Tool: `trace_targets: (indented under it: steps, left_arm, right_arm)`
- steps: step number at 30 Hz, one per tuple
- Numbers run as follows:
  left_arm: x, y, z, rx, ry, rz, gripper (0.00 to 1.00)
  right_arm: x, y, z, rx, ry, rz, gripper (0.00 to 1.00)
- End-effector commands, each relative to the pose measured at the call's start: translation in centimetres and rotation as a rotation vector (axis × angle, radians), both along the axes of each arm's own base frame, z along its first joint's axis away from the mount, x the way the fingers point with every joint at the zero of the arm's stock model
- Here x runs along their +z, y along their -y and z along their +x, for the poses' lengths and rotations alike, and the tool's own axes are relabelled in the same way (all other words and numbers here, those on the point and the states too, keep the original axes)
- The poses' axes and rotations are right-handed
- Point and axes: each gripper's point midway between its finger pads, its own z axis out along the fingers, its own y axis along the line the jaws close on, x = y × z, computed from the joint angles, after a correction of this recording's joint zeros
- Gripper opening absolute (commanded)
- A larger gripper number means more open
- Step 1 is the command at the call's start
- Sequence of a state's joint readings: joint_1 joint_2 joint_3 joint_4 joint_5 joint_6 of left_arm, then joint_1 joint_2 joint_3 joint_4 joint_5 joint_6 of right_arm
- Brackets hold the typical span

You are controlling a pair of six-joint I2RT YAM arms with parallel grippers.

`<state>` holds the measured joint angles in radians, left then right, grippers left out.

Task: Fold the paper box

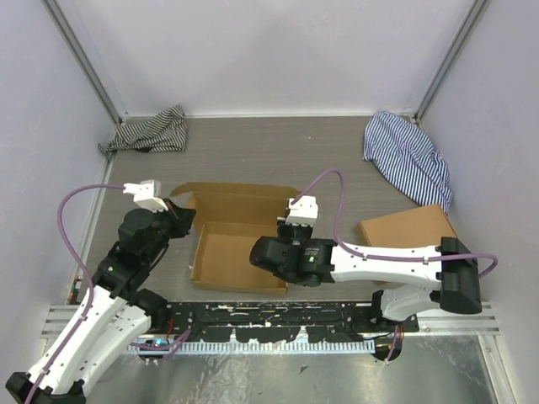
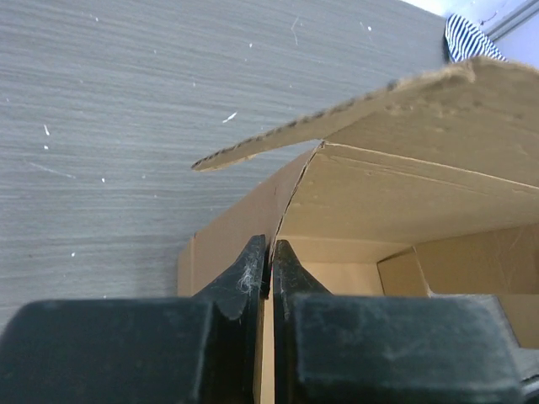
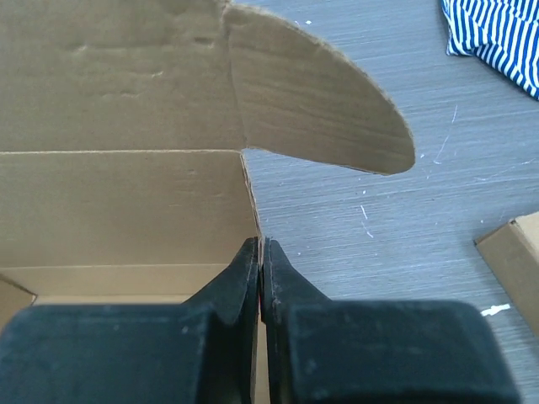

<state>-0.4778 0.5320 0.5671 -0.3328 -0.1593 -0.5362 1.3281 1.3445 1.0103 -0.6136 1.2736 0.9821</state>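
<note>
The paper box (image 1: 236, 257) lies open in the middle of the table, a shallow brown cardboard tray with its lid panel (image 1: 240, 202) raised at the back. My left gripper (image 1: 187, 220) is at the box's left wall. In the left wrist view the gripper (image 2: 269, 244) pinches that thin wall (image 2: 240, 227) under a raised side flap (image 2: 354, 114). My right gripper (image 1: 289, 231) is at the right wall. In the right wrist view the gripper (image 3: 260, 242) is shut on the wall's edge (image 3: 251, 198), below the lid's rounded tab (image 3: 312, 101).
A second brown cardboard box (image 1: 408, 225) sits right of the right gripper and also shows in the right wrist view (image 3: 515, 252). A black-striped cloth (image 1: 152, 130) lies at the back left. A blue-striped cloth (image 1: 408, 156) lies at the back right. Walls enclose the table.
</note>
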Motion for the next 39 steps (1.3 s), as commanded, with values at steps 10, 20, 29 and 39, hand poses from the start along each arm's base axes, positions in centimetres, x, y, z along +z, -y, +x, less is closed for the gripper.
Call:
trace_targets:
  steps: [10,20,29,39]
  left_arm:
    - [-3.7,0.1,-4.0,-0.024,-0.259,-0.029,0.1]
    - [-4.3,0.6,-5.0,-0.042,-0.278,-0.088,0.08]
    - [-4.8,1.3,-4.7,-0.049,-0.288,-0.106,0.0]
    - [-3.2,1.8,-4.7,-0.07,-0.256,-0.119,0.0]
  right_arm:
    - [-5.7,0.4,-6.7,0.068,-0.178,-0.071,0.12]
    - [-2.4,0.9,-6.0,0.015,-0.056,-0.048,0.22]
    - [0.5,1.6,-5.8,0.05,-0.031,0.003,0.14]
    - [-0.8,0.0,-6.8,0.189,-0.106,0.134,0.02]
